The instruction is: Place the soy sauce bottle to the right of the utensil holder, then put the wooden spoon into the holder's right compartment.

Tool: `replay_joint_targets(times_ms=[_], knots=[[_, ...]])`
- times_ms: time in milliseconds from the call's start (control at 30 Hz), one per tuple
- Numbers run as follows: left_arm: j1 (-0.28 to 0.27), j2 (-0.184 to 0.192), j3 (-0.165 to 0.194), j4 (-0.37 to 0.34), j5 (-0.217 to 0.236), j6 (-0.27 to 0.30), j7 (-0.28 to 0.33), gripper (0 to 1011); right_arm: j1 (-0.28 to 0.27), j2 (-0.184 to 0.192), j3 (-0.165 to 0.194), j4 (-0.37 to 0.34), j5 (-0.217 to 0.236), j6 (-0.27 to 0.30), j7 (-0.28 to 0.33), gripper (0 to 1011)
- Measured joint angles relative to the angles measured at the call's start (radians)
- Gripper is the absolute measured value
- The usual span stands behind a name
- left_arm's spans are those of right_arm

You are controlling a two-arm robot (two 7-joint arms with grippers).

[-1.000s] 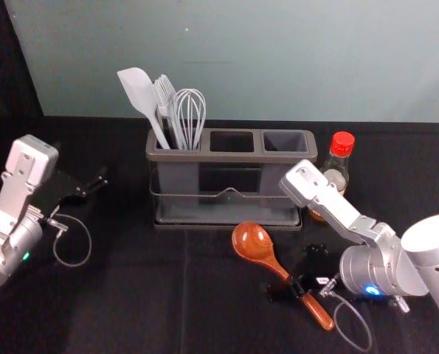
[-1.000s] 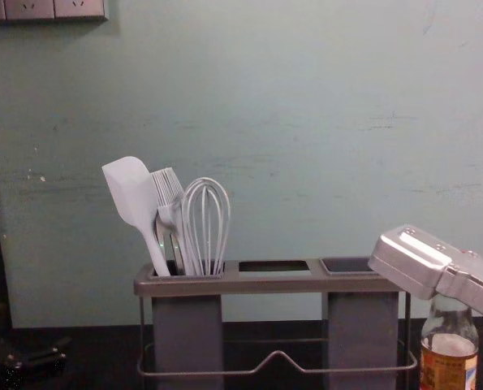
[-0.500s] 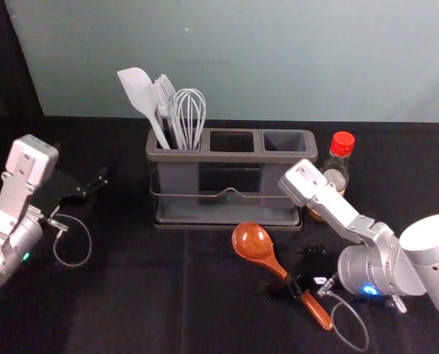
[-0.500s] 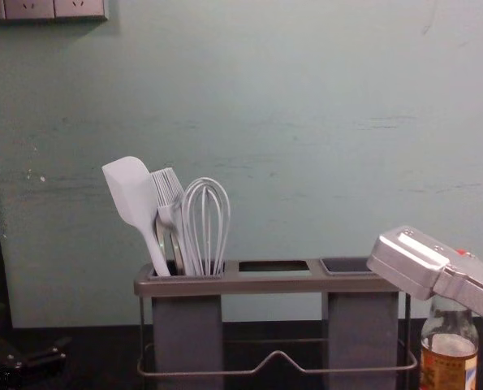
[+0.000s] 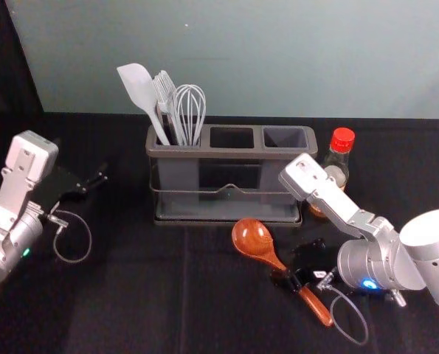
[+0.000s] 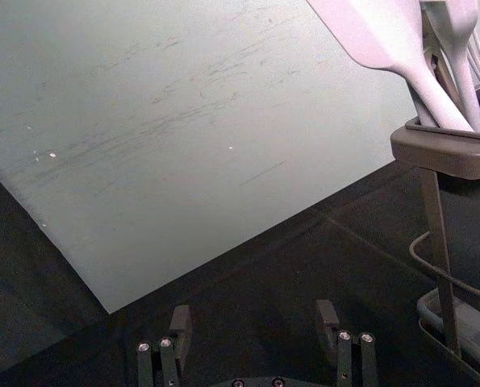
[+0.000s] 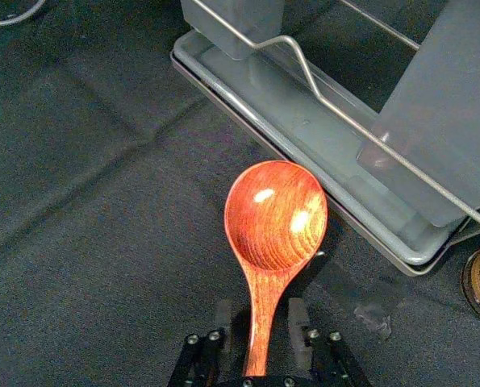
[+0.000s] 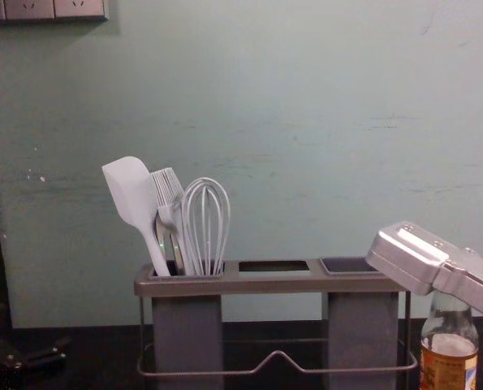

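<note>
The wooden spoon [image 5: 257, 240] lies in front of the utensil holder [image 5: 234, 155], its bowl towards the holder. My right gripper [image 5: 294, 279] is low over its handle; in the right wrist view the closing right gripper [image 7: 260, 313] has a finger on each side of the handle, with gaps between. The red-capped soy sauce bottle [image 5: 342, 141] stands just right of the holder, partly behind my right arm; the bottle [image 8: 449, 361] is upright. Both the middle and right compartments look empty. My left gripper [image 5: 92, 184] is left of the holder; the left gripper [image 6: 254, 321] is open and holds nothing.
A white spatula [image 5: 139, 87], a fork-like utensil and a whisk [image 5: 189, 110] rise from the holder's left compartment. A wall [image 5: 278, 59] stands behind the dark table [image 5: 145, 295]. Cable loops hang by both wrists.
My right arm has shifted only slightly, and its gripper remains at the spoon handle. The whole head view has moved a little. The left arm, spoon and bottle appear to keep their places.
</note>
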Motion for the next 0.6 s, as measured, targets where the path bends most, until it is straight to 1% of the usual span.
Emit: replay_joint_targets(times_ms=[33, 67, 100, 133, 167, 200, 233, 267, 300, 333, 367, 600], knots=[[0.0, 0.0, 0.0, 0.0, 0.0, 0.0, 0.0, 1005, 0.0, 0.0, 0.001, 0.0, 0.0, 0.0, 0.001, 435], [0.0, 0.0, 0.0, 0.0, 0.0, 0.0, 0.0, 1005, -0.001, -0.001, 0.001, 0.0, 0.0, 0.001, 0.003, 396], [0.0, 0.0, 0.0, 0.0, 0.0, 0.0, 0.0, 1005, -0.002, -0.001, 0.002, 0.0, -0.001, 0.001, 0.004, 396], [0.0, 0.0, 0.0, 0.0, 0.0, 0.0, 0.0, 1005, -0.003, -0.001, 0.004, 0.0, -0.001, 0.001, 0.005, 334], [0.0, 0.0, 0.0, 0.0, 0.0, 0.0, 0.0, 1005, -0.005, -0.001, 0.005, 0.0, -0.001, 0.001, 0.005, 293], [0.0, 0.0, 0.0, 0.0, 0.0, 0.0, 0.0, 1005, -0.005, -0.001, 0.005, 0.0, -0.001, 0.001, 0.005, 293], [0.0, 0.0, 0.0, 0.0, 0.0, 0.0, 0.0, 1005, -0.005, -0.001, 0.006, 0.0, -0.001, 0.001, 0.006, 235], [0.0, 0.0, 0.0, 0.0, 0.0, 0.0, 0.0, 1005, -0.005, -0.001, 0.007, 0.0, -0.001, 0.0, 0.007, 223], [0.0, 0.0, 0.0, 0.0, 0.0, 0.0, 0.0, 1005, -0.006, -0.001, 0.007, 0.001, -0.001, 0.0, 0.009, 175], [0.0, 0.0, 0.0, 0.0, 0.0, 0.0, 0.0, 1005, -0.006, -0.002, 0.008, 0.001, 0.0, 0.0, 0.011, 175], [0.0, 0.0, 0.0, 0.0, 0.0, 0.0, 0.0, 1005, -0.006, -0.002, 0.008, 0.002, 0.0, 0.0, 0.012, 139], [0.0, 0.0, 0.0, 0.0, 0.0, 0.0, 0.0, 1005, -0.008, -0.002, 0.017, -0.004, 0.008, 0.0, 0.015, 137]])
